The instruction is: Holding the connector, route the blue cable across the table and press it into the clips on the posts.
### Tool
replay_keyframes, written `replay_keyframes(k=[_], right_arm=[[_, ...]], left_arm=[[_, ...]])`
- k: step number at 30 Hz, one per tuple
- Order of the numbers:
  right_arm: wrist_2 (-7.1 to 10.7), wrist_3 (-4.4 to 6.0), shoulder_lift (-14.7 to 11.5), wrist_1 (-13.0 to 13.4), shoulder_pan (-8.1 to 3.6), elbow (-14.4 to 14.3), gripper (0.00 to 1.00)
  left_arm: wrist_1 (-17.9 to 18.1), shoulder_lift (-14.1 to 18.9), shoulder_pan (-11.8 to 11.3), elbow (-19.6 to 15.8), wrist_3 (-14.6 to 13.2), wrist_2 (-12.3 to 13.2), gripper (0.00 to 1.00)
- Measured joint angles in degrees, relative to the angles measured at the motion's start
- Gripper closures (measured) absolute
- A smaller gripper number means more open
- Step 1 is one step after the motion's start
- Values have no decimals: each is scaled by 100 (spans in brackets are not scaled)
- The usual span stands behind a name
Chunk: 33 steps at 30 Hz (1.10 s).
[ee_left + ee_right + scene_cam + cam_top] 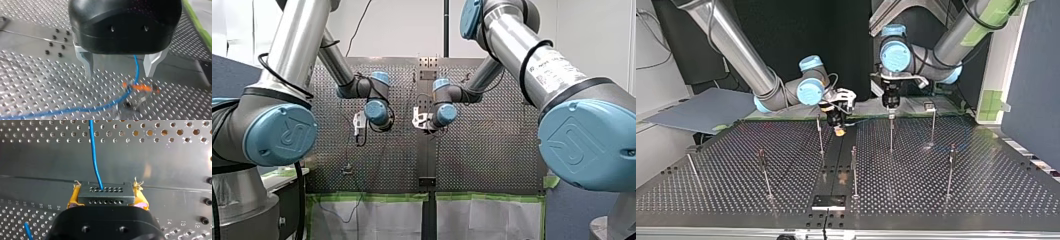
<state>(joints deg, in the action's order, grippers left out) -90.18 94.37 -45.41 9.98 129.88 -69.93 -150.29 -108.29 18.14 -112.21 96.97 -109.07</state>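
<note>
Connector (105, 193): grey block with rows of holes, clamped between the yellow pads (72, 198) of the right gripper (106, 195). Cable (94, 155): blue, leaves the connector's face and runs ahead over the table (162, 157). In the left wrist view it passes between the metal fingers (86, 62) of the left gripper (118, 74). These stand apart and do not grip it. The cable drops to an orange-marked clip (140, 88), then lies along the perforated plate. In the top view the left gripper hangs directly over a far post (891, 135).
</note>
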Motion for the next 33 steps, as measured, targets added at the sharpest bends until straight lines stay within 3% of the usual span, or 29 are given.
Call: replay_keyframes(k=[5,11,17,25,33], right_arm=[[0,-1,-120,-87,-2,-5,100],[0,-3,-252,-205,-1,-7,100],[0,-6,-270,-322,0,-55,100],[0,8,-275,-328,-1,-168,100],[1,20,-275,-313,-9,-175,100]], left_arm=[[140,-176,216,6,83,-77,0],[249,-436,309,95,122,-13,0],[294,-674,339,322,183,-26,0],[312,-726,342,551,258,-18,0],[298,-786,347,674,353,165,0]])
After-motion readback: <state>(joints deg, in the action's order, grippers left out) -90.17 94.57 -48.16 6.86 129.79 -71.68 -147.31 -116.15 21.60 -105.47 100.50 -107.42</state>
